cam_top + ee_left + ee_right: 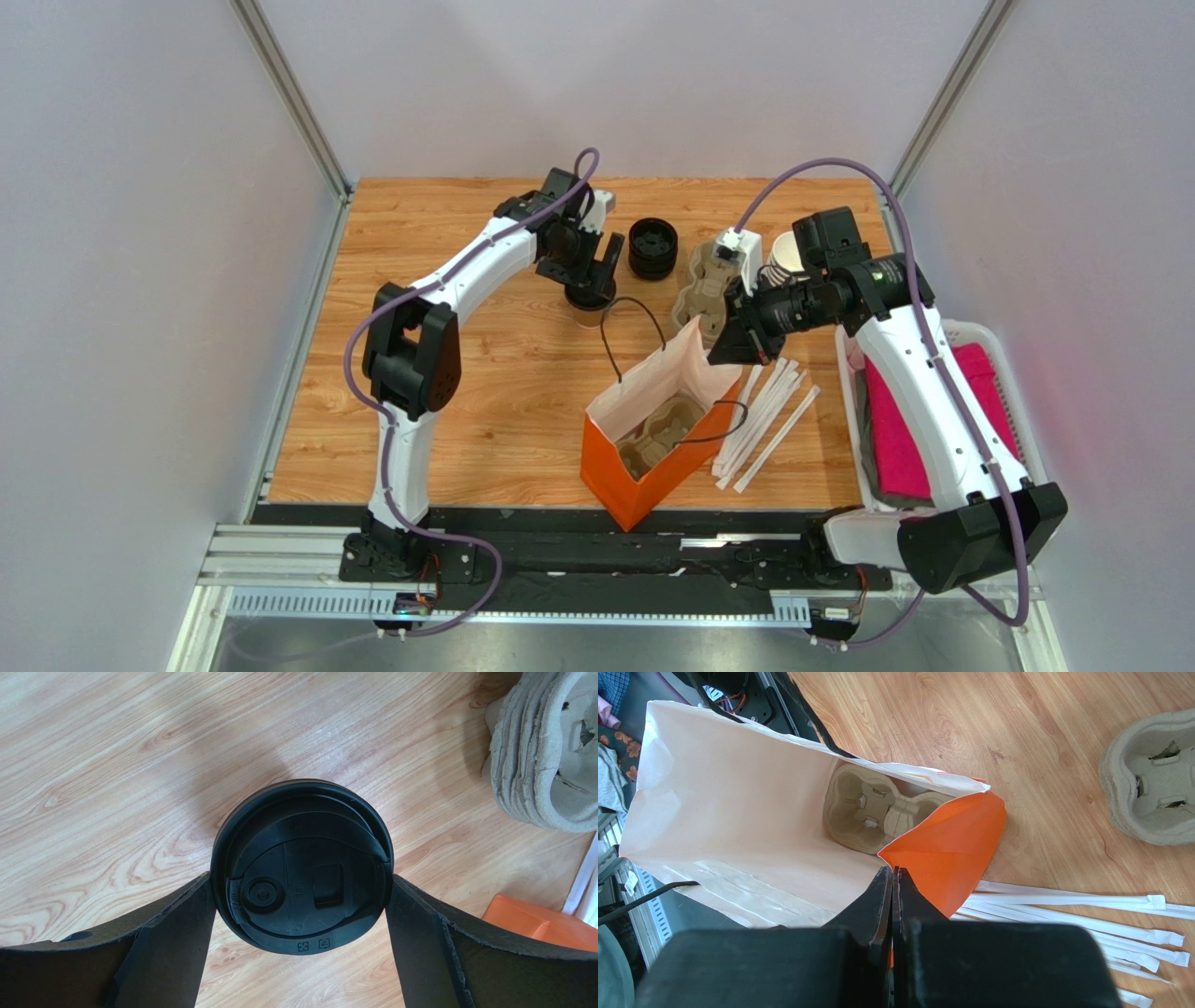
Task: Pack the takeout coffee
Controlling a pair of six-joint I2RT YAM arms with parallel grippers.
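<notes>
the takeout coffee [302, 864] is seen from above on the far middle of the table [105, 777], upright, with its black lid seated; the paper body is hidden beneath the lid. it is judged to be light unless filled, with a thin wall that would dent under a hard squeeze and a lid that could pop off if pulled, so it is best taken by the body just under the lid rim, with moderate force, and carried level. the left gripper [586, 291] is set around it, its fingers [175, 945] pressed to opposite sides at about cup width, so the cup is taken to be held. a stack of loose lids lies near on the right, and a stack of pulp carriers beyond that. the right gripper [895, 882] is closed flat on the rim of the orange bag [948, 847], which is held open with a carrier [868, 808] at its bottom; wrapped straws [1088, 910] lie just beside the bag
</notes>
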